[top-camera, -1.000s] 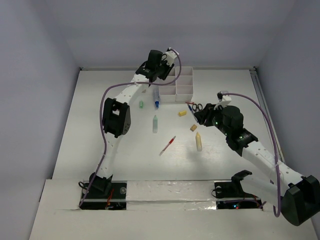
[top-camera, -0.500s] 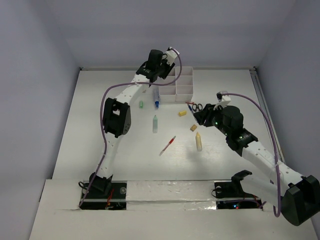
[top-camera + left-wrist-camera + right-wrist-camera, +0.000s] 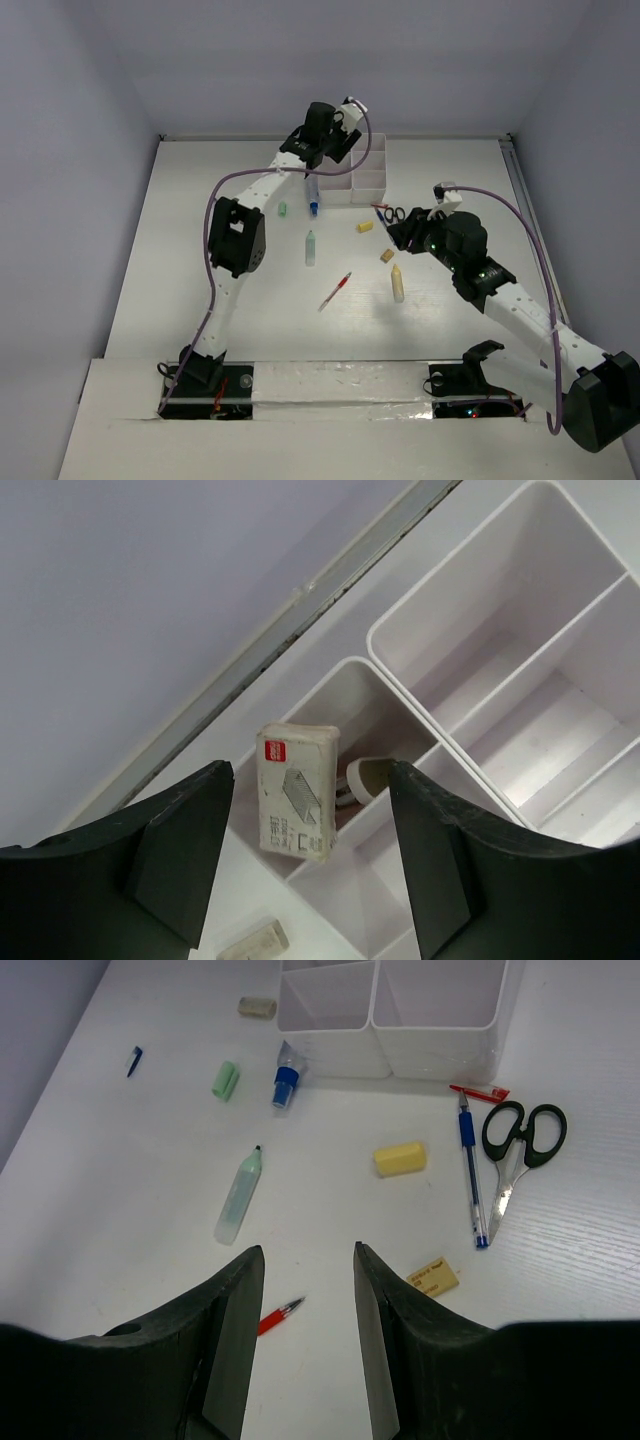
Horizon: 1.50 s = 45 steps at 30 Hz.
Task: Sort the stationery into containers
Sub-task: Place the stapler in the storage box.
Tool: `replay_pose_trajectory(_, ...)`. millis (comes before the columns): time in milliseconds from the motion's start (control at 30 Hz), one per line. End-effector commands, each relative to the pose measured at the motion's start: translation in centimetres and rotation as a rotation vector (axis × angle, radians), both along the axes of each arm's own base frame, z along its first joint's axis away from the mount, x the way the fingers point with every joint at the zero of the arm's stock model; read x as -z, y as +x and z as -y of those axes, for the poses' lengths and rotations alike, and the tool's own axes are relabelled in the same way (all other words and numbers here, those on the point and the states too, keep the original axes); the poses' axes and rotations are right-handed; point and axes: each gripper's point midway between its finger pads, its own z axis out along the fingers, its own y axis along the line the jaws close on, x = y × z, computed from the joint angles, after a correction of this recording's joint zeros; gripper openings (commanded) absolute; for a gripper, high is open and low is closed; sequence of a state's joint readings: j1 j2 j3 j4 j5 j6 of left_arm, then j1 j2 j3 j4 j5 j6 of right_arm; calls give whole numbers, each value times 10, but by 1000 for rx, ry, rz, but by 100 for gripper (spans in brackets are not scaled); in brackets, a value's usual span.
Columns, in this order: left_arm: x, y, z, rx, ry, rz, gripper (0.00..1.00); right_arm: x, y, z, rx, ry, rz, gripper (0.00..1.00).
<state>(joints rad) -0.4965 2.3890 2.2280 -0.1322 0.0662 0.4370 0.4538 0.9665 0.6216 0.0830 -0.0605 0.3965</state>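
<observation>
The white divided tray (image 3: 368, 172) stands at the back of the table. My left gripper (image 3: 336, 148) hovers open over its far left corner. In the left wrist view a small white box with a red label (image 3: 297, 792) leans inside a tray compartment (image 3: 455, 755), beside a white eraser (image 3: 368, 775), and neither finger touches it. My right gripper (image 3: 308, 1255) is open and empty above the table. Around it lie a red pen (image 3: 278, 1315), a pale-green marker (image 3: 238, 1195), a yellow eraser (image 3: 400, 1158), a beige eraser (image 3: 433, 1278), a blue pen (image 3: 470, 1175) and black scissors (image 3: 520, 1140).
A cream marker (image 3: 397, 282) lies in front of the right gripper. A blue-capped tube (image 3: 287, 1078) and a short green tube (image 3: 226, 1078) lie left of the tray's front. A beige eraser (image 3: 250, 940) sits just outside the tray. The back wall rises close behind the tray.
My left gripper has opened and shifted slightly right over the tray, and the white box now rests loose in the compartment. The right arm has not moved.
</observation>
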Motion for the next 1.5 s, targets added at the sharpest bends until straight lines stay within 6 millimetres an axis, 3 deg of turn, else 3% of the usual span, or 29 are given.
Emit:
replay_pose_trajectory(0,-98,-14,0,-30,-91,164,62,-19,1,-6,-19,34,66,47)
replay_pose_trajectory(33,-95,-17,0,-30,-109,157,61,-18,1,-6,-20,34,65,47)
replay_pose_trajectory(67,-112,-24,-2,-33,-143,177,61,-19,1,-7,-21,35,64,47)
replay_pose_trajectory(100,-117,-27,-2,-40,-180,178,60,-18,1,-7,-21,35,64,47)
replay_pose_trajectory(133,-110,-30,-3,-43,-187,166,56,-19,1,-6,-21,36,65,47)
replay_pose_trajectory(200,-117,-31,-4,-64,-222,157,50,-18,1,-7,-20,37,65,47)
replay_pose_trajectory(400,-112,-22,-10,-134,-300,66,22,-18,0,-8,-27,41,61,46)
replay_pose_trajectory(433,-111,-22,-9,-139,-311,57,11,-18,0,-8,-27,41,61,44)
replay_pose_trajectory(500,-104,-18,-13,-190,-321,36,0,-18,0,-8,-26,40,63,37)
replay_pose_trajectory(533,-99,-17,-15,-205,-314,19,0,-18,1,-8,-26,40,61,30)
replay_pose_trajectory(633,-89,-18,-18,-237,-307,-18,0,-18,0,-8,-28,43,62,24)
replay_pose_trajectory(1067,-50,-40,-9,-154,-276,-134,0,-17,0,-10,-37,45,57,25)
replay_pose_trajectory(1467,-31,-38,-8,-148,-227,-166,0,-16,1,-11,-38,43,53,25)
